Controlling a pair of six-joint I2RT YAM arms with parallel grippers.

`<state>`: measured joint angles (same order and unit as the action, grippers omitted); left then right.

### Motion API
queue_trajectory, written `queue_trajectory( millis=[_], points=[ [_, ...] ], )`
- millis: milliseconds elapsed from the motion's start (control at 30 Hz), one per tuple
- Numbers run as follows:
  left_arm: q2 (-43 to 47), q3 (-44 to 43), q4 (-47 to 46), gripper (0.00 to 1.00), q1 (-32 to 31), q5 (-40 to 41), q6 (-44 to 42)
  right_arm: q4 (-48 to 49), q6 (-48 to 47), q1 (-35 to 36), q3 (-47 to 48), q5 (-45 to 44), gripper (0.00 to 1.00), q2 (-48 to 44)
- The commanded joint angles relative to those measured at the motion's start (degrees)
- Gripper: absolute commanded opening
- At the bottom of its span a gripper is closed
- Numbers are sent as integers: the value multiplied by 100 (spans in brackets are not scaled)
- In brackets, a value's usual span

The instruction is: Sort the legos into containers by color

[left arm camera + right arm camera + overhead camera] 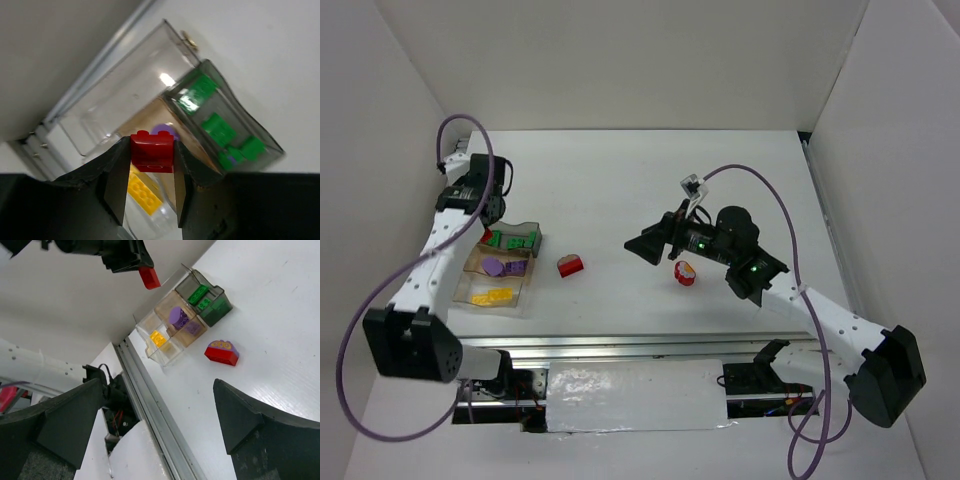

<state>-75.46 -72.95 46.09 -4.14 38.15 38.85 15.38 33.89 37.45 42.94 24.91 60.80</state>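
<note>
Left gripper (pixel 151 150) clamps red brick (pixel 152 152) over trays (pixel 125 100) at desk's left edge. Empty bay (pixel 107 107) sits just past its tips. Right gripper (pixel 156 385) wide open, well apart.

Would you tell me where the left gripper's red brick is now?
Top view, left side: the left gripper holds the red brick above the containers.

In the left wrist view the purple rounded lego (pixel 163 131) shows only as a sliver behind the red square brick (pixel 152 152). The yellow studded brick (pixel 144 192) is partly covered by the left gripper (pixel 150 150), and the green bricks (pixel 220 131) blur together, count unclear. From above, the white left arm (pixel 435 245) hides part of the rim of the clear smoky plastic trays (pixel 523 298).
</note>
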Motion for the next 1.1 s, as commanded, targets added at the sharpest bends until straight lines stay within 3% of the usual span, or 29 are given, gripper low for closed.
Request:
queue_trajectory(
  millis=[0,167,300,467,567,633,667,700,733,833,1067],
  points=[
    [-643,-631,612,0,229,2010,-185,-149,-348,-27,-128,-83,100,29],
    [-1997,-1300,1797,0,712,3020,1138,106,-339,-80,-356,251,100,55],
    [-2788,-1915,2421,0,801,3128,1572,44,-435,-98,-330,471,100,64],
    [-3430,-2057,2677,0,1003,3102,2100,18,-436,-98,-330,612,100,-6],
    [-3449,-1917,2372,0,1047,3032,1987,-43,-480,-98,-286,656,100,-41],
    [-3423,-1759,2230,11,1073,2970,1916,-43,-480,-107,-286,656,100,-59],
    [-3414,-1714,2116,28,1099,2848,1846,-35,-480,-107,-277,656,100,-59],
    [-3414,-1679,1932,33,1143,2795,1697,-26,-471,-107,-268,673,100,-68],
    [-3423,-1627,1870,46,1161,2768,1635,-35,-462,-107,-268,682,100,-50],
    [-3440,-1617,1842,72,1205,2724,1617,-52,-436,-107,-225,709,100,-15],
    [-3309,-1661,2123,91,1188,2715,1941,-289,-488,-106,-66,656,100,-41]
  ],
)
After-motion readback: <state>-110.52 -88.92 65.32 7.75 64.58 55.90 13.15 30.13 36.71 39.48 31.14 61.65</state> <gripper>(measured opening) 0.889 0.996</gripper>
